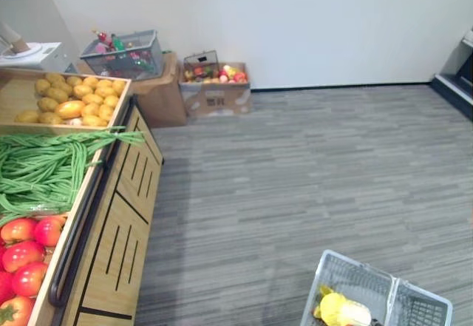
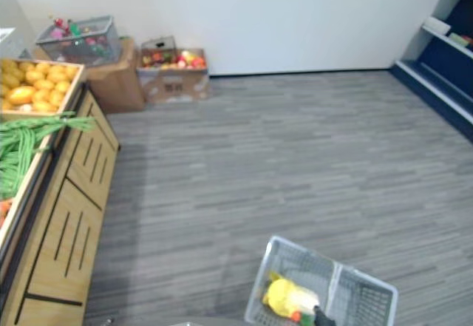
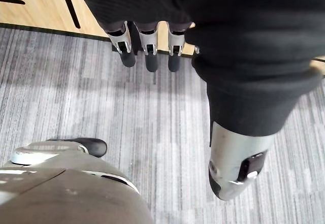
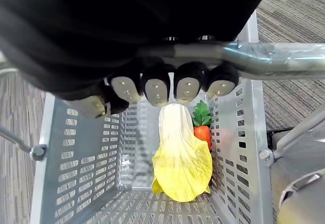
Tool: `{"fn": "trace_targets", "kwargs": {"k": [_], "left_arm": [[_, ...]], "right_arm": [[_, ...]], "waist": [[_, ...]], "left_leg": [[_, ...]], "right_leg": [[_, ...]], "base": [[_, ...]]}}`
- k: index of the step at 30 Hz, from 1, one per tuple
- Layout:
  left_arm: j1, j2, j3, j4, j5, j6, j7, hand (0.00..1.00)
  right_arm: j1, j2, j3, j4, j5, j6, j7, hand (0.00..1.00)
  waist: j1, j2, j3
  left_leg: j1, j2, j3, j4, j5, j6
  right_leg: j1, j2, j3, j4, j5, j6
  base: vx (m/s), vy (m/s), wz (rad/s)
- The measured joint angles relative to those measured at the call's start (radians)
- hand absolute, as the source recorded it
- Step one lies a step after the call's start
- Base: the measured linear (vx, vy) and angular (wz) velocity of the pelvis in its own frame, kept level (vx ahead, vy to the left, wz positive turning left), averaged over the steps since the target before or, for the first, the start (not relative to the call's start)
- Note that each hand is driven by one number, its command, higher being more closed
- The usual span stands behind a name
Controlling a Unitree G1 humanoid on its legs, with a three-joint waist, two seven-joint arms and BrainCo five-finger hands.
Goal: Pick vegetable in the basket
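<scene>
Carpet (image 1: 295, 178), grey and striped, ran from the wooden stand (image 1: 118, 222) out to a white wall (image 1: 295, 23). You could see three lots of produce on the stand: yellow produce (image 1: 77, 100) at its far end, beans (image 1: 37, 167) in the middle with some hanging over its front rail, and tomatoes (image 1: 26, 252) at its near end. Beyond the stand's far end, against the wall, stood a tall box (image 1: 164, 93) with a wire bin (image 1: 126, 54) on top. Just past that, farther from the stand, a lower box (image 1: 218, 98) held mixed fruit. A blue shelf (image 2: 443, 67) lined the side of the room opposite the stand.

Your basket (image 1: 347, 282) hung well apart from the stand, out over open carpet. Your right hand (image 4: 157, 84) had its fingers curled round the handle (image 4: 274, 56). A cabbage (image 4: 180, 158) lay in the basket with an orange-red vegetable (image 4: 203, 132) touching it. Your left hand (image 3: 147, 41) held nothing, fingers straight, above the carpet near the stand's base.
</scene>
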Motion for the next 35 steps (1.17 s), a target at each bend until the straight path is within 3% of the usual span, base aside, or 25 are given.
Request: {"fn": "trace_targets", "kwargs": {"k": [10, 18, 35], "left_arm": [[0.007, -0.001, -0.002, 0.002, 0.000, 0.000, -0.007, 0.00], [0.022, -0.005, -0.013, 0.003, -0.001, 0.000, -0.008, 0.00], [0.037, 0.005, -0.032, 0.022, -0.037, 0.000, -0.013, 0.00]], "right_arm": [[-0.003, -0.001, 0.000, 0.000, 0.007, -0.002, 0.001, 1.00], [0.010, -0.002, -0.010, 0.000, 0.030, -0.003, 0.002, 1.00], [0.012, -0.003, -0.009, 0.029, 0.039, -0.009, 0.002, 1.00]], "waist": [[-0.001, 0.007, 0.001], [-0.006, 0.005, -0.005], [-0.026, 0.003, -0.028]], "left_leg": [[-0.006, 0.002, -0.002, -0.040, 0.005, 0.007], [0.000, 0.008, -0.011, -0.128, 0.088, -0.003], [0.019, 0.006, -0.033, -0.138, 0.089, -0.006]], "right_leg": [[-0.020, 0.017, -0.003, -0.026, -0.002, 0.000], [-0.045, 0.029, -0.010, -0.029, -0.005, -0.005], [-0.015, 0.029, -0.029, -0.039, 0.002, 0.004]], "base": [[-0.13, -0.076, -0.04], [-0.13, -0.075, 0.04], [0.01, -0.005, 0.03]]}}
